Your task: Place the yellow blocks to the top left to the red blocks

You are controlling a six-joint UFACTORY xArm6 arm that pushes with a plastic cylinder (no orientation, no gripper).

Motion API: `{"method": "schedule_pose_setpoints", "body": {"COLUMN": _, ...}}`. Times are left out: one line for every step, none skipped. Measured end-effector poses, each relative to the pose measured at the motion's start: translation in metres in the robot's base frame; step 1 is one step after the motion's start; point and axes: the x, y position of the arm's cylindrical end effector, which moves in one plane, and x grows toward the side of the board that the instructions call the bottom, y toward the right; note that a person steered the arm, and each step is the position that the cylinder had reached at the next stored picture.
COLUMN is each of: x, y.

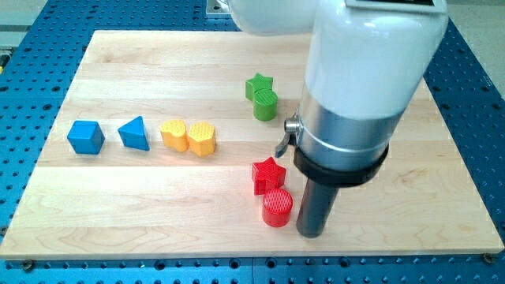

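There are no fingers on this arm, so nothing can open, close or grip. The arm ends in a dark rod, and my tip rests low on the wooden desk near the view's bottom. It holds nothing. It stands just to the right of the red round block, very close, but I cannot tell if the two touch.

The red star block sits right above the red round block, and the two seem to touch. Both red blocks are a bit right of the middle of the desk, in its lower half.

The yellow blocks are to the upper left of the red ones, well apart from them. The yellow heart-like block is on the left and the yellow six-sided block is on the right — they sit side by side and touch.

Further left in the same row are the blue triangle block and then the blue blocky one, with a small gap between them.

Near the view's top, the green star block and the green round block press together, just left of the big white and silver arm body.

I can read no words or labels anywhere — the blue board under the desk shows only rows of little holes.
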Motion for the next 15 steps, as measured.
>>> {"method": "schedule_pose_setpoints", "body": {"x": 0.022, "y": -0.009}}
{"method": "schedule_pose_setpoints", "body": {"x": 0.026, "y": -0.017}}
{"method": "schedule_pose_setpoints", "body": {"x": 0.010, "y": -0.030}}
{"method": "schedule_pose_setpoints", "body": {"x": 0.003, "y": -0.061}}
{"method": "schedule_pose_setpoints", "body": {"x": 0.018, "y": -0.114}}
{"method": "schedule_pose_setpoints", "body": {"x": -0.035, "y": -0.174}}
{"method": "schedule_pose_setpoints", "body": {"x": -0.099, "y": -0.227}}
{"method": "schedule_pose_setpoints", "body": {"x": -0.139, "y": -0.235}}
{"method": "schedule_pose_setpoints", "body": {"x": -0.162, "y": -0.240}}
{"method": "schedule_pose_setpoints", "body": {"x": -0.146, "y": -0.237}}
{"method": "schedule_pose_setpoints", "body": {"x": -0.134, "y": -0.218}}
{"method": "schedule_pose_setpoints", "body": {"x": -0.134, "y": -0.185}}
{"method": "schedule_pose_setpoints", "body": {"x": -0.152, "y": -0.174}}
{"method": "schedule_pose_setpoints", "body": {"x": -0.201, "y": -0.176}}
{"method": "schedule_pose_setpoints", "body": {"x": -0.230, "y": -0.193}}
